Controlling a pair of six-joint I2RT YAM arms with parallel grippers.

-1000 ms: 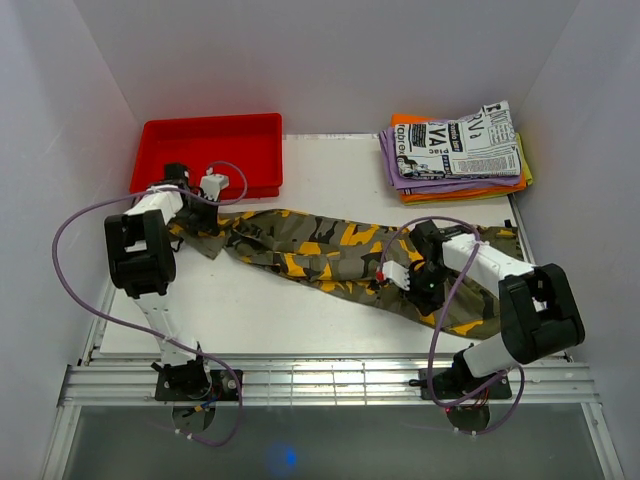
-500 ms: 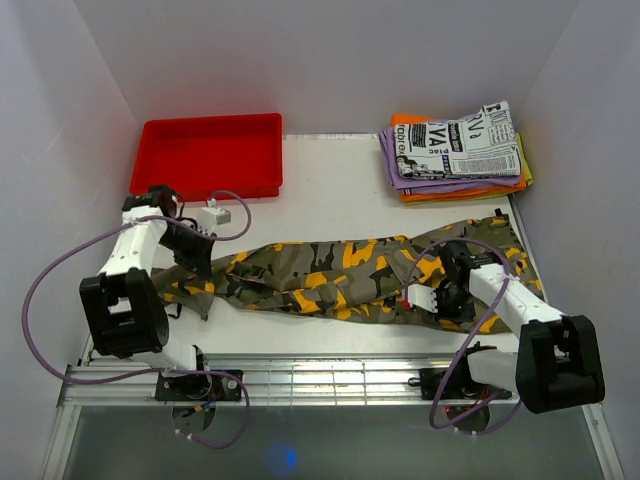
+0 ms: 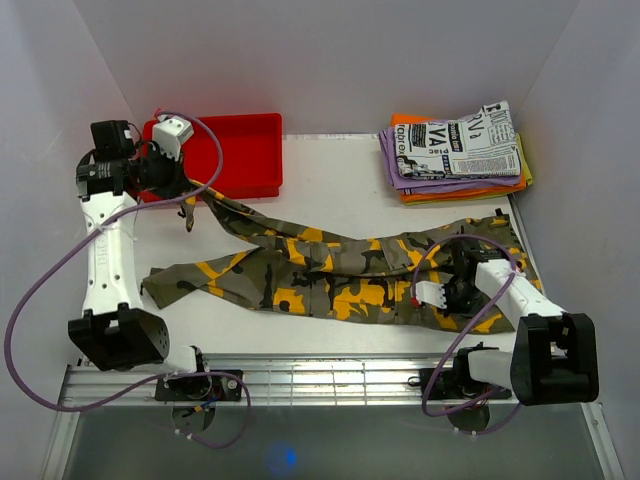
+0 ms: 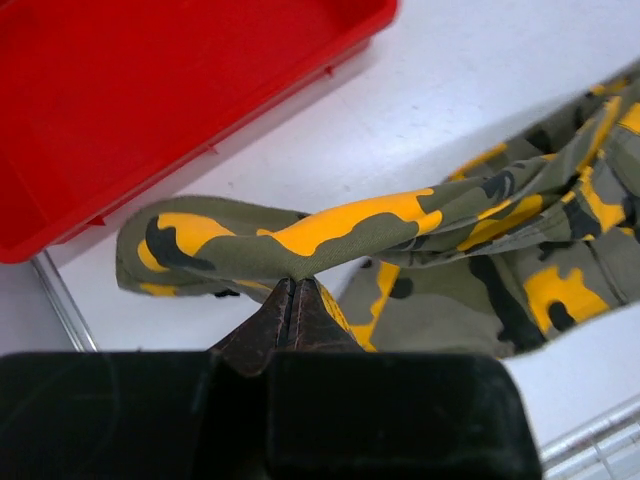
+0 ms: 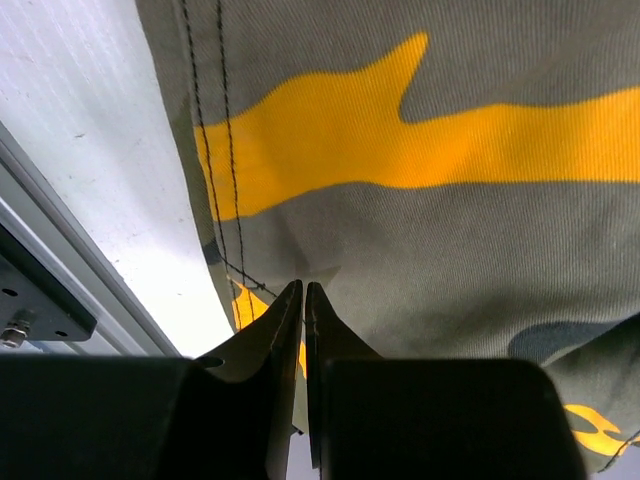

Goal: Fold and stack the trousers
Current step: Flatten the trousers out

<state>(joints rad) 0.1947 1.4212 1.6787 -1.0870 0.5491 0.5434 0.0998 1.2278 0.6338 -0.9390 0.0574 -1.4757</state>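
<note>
White arms [image 3: 105, 255] with black joints trail purple cables [image 3: 28, 300] and end in dark tapered fingers [image 4: 268, 328].

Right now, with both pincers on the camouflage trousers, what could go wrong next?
1. The left pincer grips only a thin fold of one leg of the trousers; it could slip free under tension.
2. That leg end hangs close to the red tray and might snag on its rim.
3. The right pincer is shut at the stitched edge, near the front rail; a weak hold there could let the fold go crooked.
</note>
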